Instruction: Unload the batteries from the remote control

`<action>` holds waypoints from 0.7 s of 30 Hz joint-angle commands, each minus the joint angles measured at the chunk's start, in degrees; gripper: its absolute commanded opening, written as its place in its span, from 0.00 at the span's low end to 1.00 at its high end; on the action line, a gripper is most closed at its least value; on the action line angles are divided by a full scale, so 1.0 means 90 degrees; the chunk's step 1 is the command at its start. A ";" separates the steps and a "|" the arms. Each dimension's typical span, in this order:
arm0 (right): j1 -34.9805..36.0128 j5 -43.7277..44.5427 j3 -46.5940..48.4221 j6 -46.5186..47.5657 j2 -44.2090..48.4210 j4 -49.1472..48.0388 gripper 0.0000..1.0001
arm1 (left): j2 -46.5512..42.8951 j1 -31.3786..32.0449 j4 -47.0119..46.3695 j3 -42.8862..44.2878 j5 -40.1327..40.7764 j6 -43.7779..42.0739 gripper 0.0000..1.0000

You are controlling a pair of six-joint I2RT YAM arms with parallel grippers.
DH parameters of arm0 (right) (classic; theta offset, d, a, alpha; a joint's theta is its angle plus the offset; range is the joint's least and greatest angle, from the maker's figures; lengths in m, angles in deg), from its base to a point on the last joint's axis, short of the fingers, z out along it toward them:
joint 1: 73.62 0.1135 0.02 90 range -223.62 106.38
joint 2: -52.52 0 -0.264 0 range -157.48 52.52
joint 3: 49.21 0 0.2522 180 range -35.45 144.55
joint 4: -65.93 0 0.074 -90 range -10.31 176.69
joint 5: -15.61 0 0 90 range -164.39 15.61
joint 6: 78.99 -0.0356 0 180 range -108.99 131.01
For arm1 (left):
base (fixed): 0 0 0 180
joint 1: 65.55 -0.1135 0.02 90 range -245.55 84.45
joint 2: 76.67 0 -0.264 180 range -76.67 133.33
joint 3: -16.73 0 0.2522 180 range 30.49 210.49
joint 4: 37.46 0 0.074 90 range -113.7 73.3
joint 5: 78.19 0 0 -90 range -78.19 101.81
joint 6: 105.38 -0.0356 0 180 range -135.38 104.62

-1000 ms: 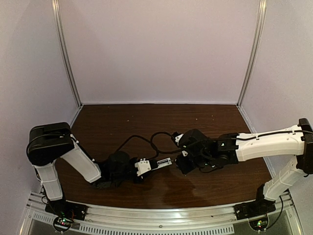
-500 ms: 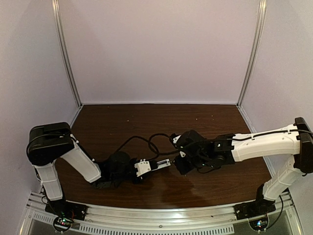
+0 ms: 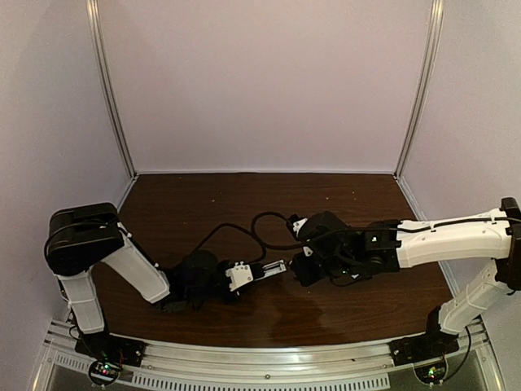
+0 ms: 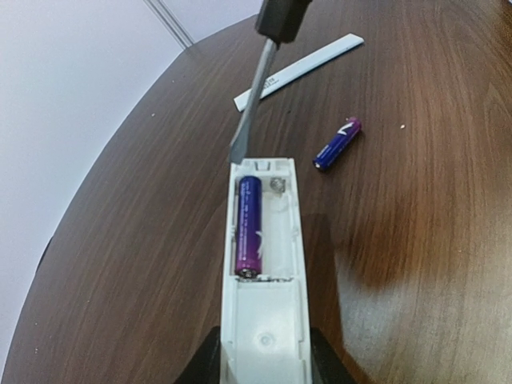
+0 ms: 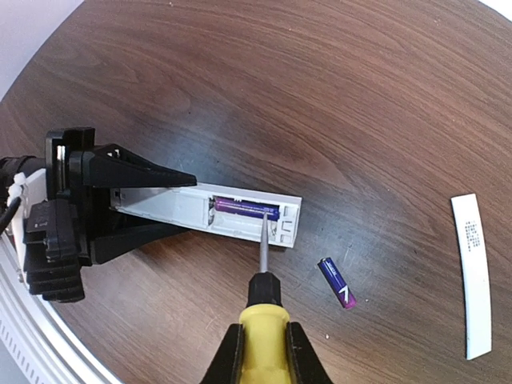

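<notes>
We clamp the remote control (image 4: 264,320) in the left end effector (image 5: 152,202), one battery (image 4: 249,226) in its bay ahead; the right end effector (image 5: 264,356) grips the screwdriver (image 5: 263,294); the second battery (image 5: 336,282) lies on the bench (image 5: 360,120) near its tip.

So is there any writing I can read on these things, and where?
"7", or a mark like it: white, on the loose battery.
Print on the white cover strip: too small to read.
Fine print on the fitted battery, in the remote control: too blurred.
</notes>
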 commanded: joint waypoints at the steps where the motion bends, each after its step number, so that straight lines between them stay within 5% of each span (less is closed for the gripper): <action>1: 0.0097 0.0317 -0.0506 -0.0697 0.0310 -0.0342 0.00 | 0.0077 -0.0036 -0.0338 0.0169 0.0148 0.0145 0.00; 11: 0.0210 0.0109 -0.1452 -0.1477 0.0258 -0.2280 0.00 | 0.0050 -0.0034 -0.0294 0.0221 0.0078 0.0277 0.00; 21: 0.0214 0.0082 -0.1798 -0.1620 0.0813 -0.2607 0.00 | 0.0069 -0.0039 -0.0297 0.0248 0.0169 0.0321 0.00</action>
